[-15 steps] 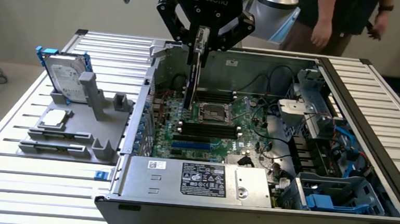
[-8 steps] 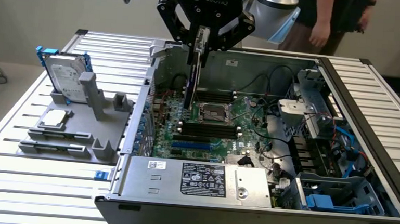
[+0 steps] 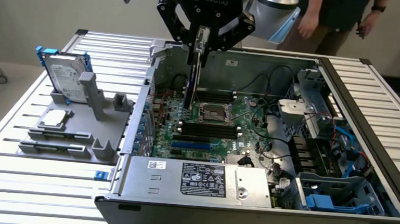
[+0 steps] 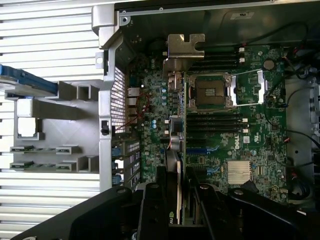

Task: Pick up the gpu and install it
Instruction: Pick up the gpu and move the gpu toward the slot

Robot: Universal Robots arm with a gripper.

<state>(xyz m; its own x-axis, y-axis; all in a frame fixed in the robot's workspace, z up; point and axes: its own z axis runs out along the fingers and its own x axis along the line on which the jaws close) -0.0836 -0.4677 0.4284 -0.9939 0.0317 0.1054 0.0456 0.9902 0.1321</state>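
Install step: hand [image 3: 202, 42], half-closed, grips the gpu [image 3: 193, 85] edge-down at upper centre, over the motherboard [image 3: 234, 124]; seating likely needs aligning with a slot [image 3: 194, 142].

Robotics lab, this: gripper [image 3: 199, 45] above an opened desktop PC [image 3: 249, 222] on a slatted aluminium bench [image 3: 42, 201], grey parts fixture [image 3: 80, 136] alongside
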